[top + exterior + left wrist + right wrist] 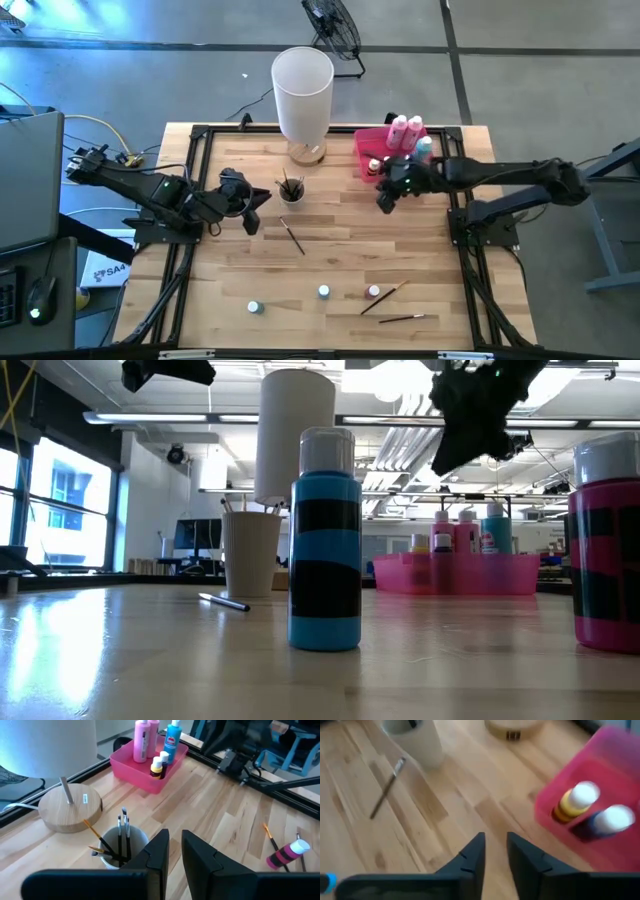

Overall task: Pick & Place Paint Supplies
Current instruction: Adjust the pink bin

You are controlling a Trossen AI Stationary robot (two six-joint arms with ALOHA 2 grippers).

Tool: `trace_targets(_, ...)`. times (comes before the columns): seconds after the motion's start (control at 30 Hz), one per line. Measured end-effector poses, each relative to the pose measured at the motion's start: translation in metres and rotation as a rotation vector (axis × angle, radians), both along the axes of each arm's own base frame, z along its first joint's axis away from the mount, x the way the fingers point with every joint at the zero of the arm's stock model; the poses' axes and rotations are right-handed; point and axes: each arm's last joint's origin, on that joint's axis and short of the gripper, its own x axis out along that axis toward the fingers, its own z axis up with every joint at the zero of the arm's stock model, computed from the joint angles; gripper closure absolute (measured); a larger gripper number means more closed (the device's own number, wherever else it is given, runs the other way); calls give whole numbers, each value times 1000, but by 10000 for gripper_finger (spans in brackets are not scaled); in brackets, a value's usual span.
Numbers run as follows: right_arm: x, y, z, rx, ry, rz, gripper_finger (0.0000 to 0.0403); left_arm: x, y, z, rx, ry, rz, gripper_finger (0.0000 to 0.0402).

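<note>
The pink tray [372, 147] at the far right holds two taller pink bottles [405, 128], a teal one [172, 742] and tiny bottles [575, 800]. Three small bottles [324, 292] stand near the front edge, among them a teal one [325, 540] and a pink one [605, 550]. Two brushes [385, 298] lie beside them. Another brush [292, 236] lies mid-table. Several brushes stand in a white cup [291, 190]. My right gripper [385, 197] hovers at the tray's near left corner, nearly closed and empty. My left gripper [250, 207] hangs left of the cup, its fingers [161, 851] a narrow gap apart, empty.
A tall white cylinder [302, 85] on a round wooden base [70, 810] stands just behind the cup. A black frame [195, 135] edges the table. Bare wood lies between the cup and the front row of bottles.
</note>
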Motion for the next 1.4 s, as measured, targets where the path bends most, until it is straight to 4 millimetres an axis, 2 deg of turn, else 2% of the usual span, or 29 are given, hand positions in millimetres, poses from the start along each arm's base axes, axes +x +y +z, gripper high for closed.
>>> trace_targets(0.1, 6, -1, -21, 20, 20, -29, 379, 0, 0, 0, 1, 0, 0, 352)
trace_targets(0.17, 9, -4, -33, 11, 28, -75, 395, 0, 0, 0, 2, 1, 0, 352)
trace_targets(0.33, 9, -16, -63, 2, 96, -202, 400, 0, 0, 0, 3, 1, 2, 352)
trace_targets(0.47, 9, -24, -86, 32, 177, -240, 401, 0, 0, 0, 2, 1, 3, 352)
trace_targets(0.7, 27, -29, -113, 60, 192, -232, 401, 0, 0, 0, 2, 1, 2, 352)
trace_targets(0.97, 38, -32, -129, 42, 182, -274, 401, 0, 0, 0, 2, 3, 2, 352)
trace_targets(1.4, 42, -42, -127, -10, 112, -342, 401, 0, 0, 0, 7, 6, -1, 352)
